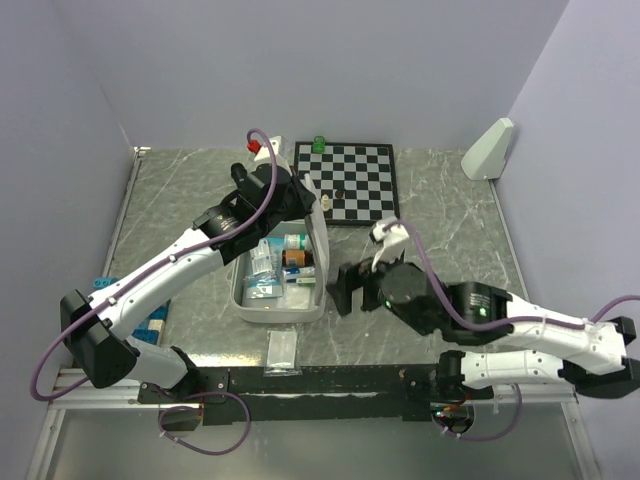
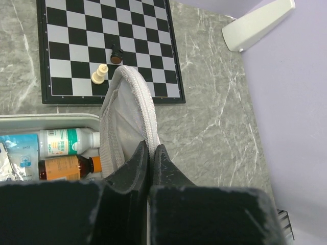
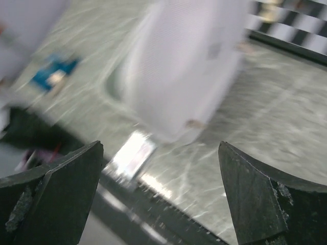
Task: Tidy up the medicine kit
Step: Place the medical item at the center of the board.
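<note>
— Two tools, one job: our left tool (image 2: 151, 149) is pinching the raised lid (image 2: 134, 97) of the medicine kit (image 1: 275, 316) by its rim, jaws pressed together on it.
— The kit is sitting open on the worktop (image 1: 440, 230), just off the near left corner of the chessboard (image 1: 345, 180). Our right tool (image 3: 159, 148) is hanging spread wide and empty, near that board's near edge.
— We are judging the shell stiff, light and smooth, so probably slippery, with the hinged lid swinging freely. We are favouring the ribbed rim, opposite the hinge.

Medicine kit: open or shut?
Open. The medicine kit lid stands raised, pinched by the left gripper; bottles visible inside.
</note>
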You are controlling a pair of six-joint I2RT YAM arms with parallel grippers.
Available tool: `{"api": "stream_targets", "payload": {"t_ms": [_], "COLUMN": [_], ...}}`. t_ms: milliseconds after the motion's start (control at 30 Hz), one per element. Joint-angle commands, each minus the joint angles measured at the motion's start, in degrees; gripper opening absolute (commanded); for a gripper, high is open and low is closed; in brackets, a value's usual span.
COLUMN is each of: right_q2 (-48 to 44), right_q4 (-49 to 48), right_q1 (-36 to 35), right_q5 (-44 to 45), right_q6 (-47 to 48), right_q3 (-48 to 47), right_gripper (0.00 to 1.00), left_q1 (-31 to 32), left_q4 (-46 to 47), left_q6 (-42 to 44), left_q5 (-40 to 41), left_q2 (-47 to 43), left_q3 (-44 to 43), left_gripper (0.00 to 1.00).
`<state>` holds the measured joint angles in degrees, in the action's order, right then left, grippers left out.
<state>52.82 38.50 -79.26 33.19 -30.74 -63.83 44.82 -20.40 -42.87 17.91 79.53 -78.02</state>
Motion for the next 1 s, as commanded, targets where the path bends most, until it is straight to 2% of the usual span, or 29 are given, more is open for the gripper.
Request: {"api": "stream_targets", "payload": {"t_ms": [0,67,233,367,567,633,733,867,967], "right_q2": [1.77,2.02,5.63,-0.16,0.45,0.09,4.65,7.30,8.70], "right_q4": [-0.07,-3.69,-4.48,-10.19,-6.50,-9.14,-5.64,-6.16,-5.63], "right_q1": [7.97,9.56,11.68,11.68,12.47,13.95,18.61,20.11,22.57], "right_q5": [-0.13,-1.28,-1.90,-2.08,-1.55,-4.17,-9.36,-10.08,-10.86], "right_q6": [-1.79,-0.55,0.24,1.65,2.17,3.14,1.74,1.56,1.47], "right_q3": [0.89,1.26,-1.56,1.42,-1.73,-0.51,-3.04,-3.22,-3.40], "right_gripper": [1.00,1.00,1.00,1.00,1.00,1.00,1.00,0.92,0.79], "left_q1": [-0.70,-0.70,-0.43,-0.26,-0.26,-0.26,0.27,1.15,1.94], "left_q4": [3.44,2.65,2.30,1.42,2.56,1.95,2.03,3.00,2.56], "left_q6": [1.65,1.65,2.35,2.79,3.23,3.06,2.97,2.97,3.06], "left_q5": [-0.24,-1.12,-3.06,-2.18,-2.53,-3.14,-4.02,-4.11,-4.90], "left_q2": [0.45,1.50,4.05,5.64,6.78,7.74,8.28,8.01,8.45], "left_q3": [-0.29,-1.34,-3.28,-4.68,-6.00,-7.14,-7.76,-7.15,-7.15], "left_gripper": [0.01,0.01,0.01,0.01,0.01,0.01,0.01,0.01,0.01]}}
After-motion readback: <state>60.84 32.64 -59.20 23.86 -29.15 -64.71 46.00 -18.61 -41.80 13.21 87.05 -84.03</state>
